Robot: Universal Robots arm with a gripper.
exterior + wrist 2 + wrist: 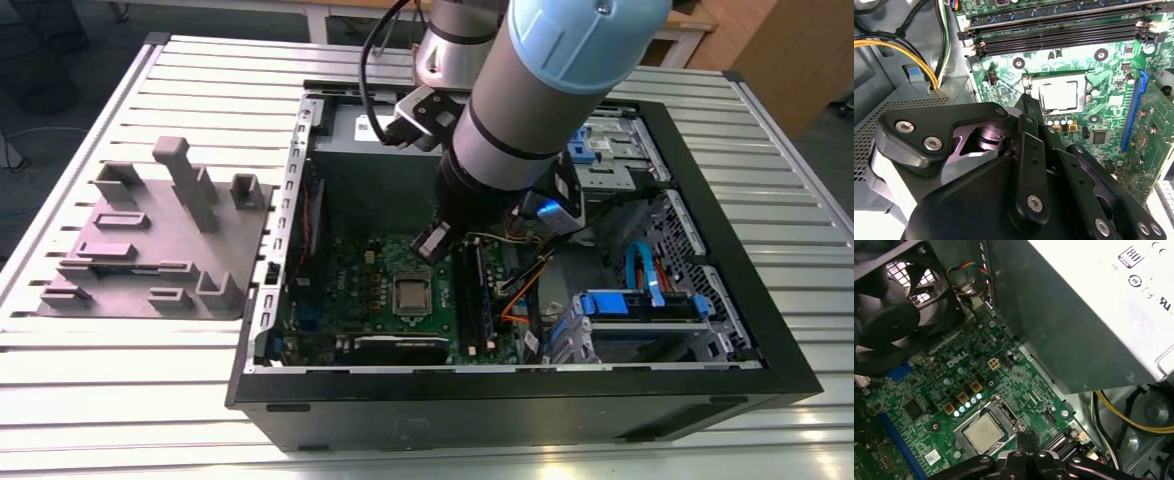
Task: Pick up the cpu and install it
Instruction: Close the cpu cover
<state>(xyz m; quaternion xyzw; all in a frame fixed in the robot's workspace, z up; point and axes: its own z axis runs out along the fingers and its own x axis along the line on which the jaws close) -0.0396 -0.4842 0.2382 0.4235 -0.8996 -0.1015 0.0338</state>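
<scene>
Gripper (437, 243) down inside the open computer case (747, 330), hanging just above the motherboard.

Biggest thing on the slatted metal worktop (120, 380) is the black case, lying on its side; within it sits the green motherboard (360, 290) with the cpu (411, 293) seated flat in its socket, a power supply box (1094, 315), a fan (889, 325) and blue drive brackets (641, 303). Beside the case, toward the exterior view's left, rests a grey holder block (154, 245) with upright posts. The gripper's fingers are shut; nothing shows between them. In both wrist views the cpu (1058, 95) (983, 432) lies just past the gripper tip.
</scene>
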